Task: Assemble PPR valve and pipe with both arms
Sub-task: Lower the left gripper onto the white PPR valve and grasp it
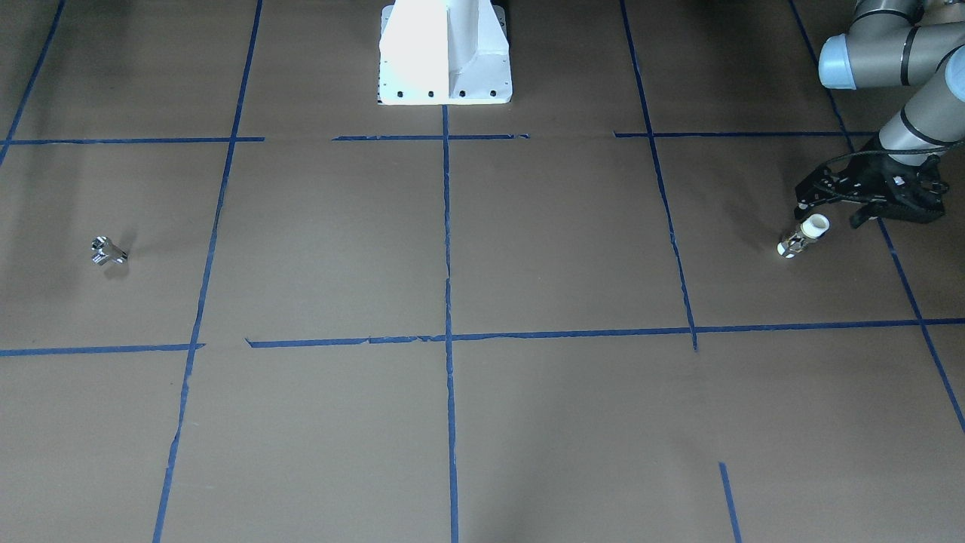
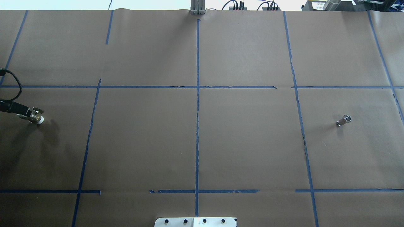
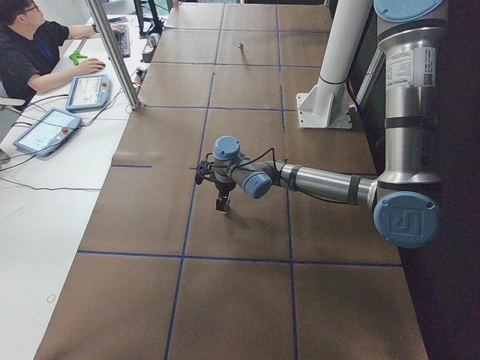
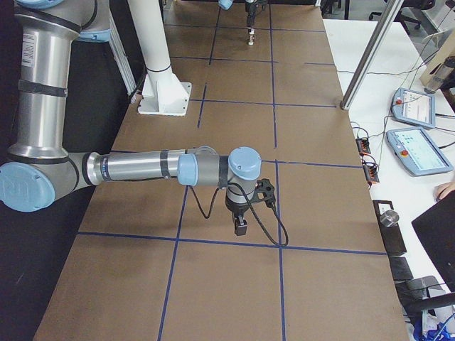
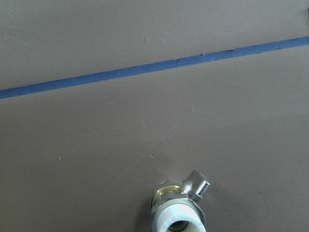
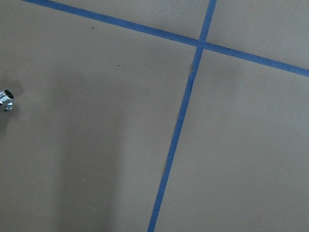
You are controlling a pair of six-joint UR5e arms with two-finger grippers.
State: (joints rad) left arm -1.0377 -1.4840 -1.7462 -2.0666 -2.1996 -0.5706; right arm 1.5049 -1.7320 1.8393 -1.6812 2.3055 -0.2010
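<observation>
PPR valve: left end of table (image 1: 528,422), just below left gripper (image 1: 828,213); jaws open, not holding it. Pipe: far right end, well apart. Right gripper (image 4: 240,229): opening cannot be told.

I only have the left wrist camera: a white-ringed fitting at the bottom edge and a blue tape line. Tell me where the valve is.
Observer: The PPR valve lies on the table just below the left claw, far over on the robot's left side. Nothing is touching it.
Operator: Now check my left claw against the valve.
Observer: In the front-facing view the left claw is right at the valve. Its fingers look spread, with the valve's white end just under them.
</observation>
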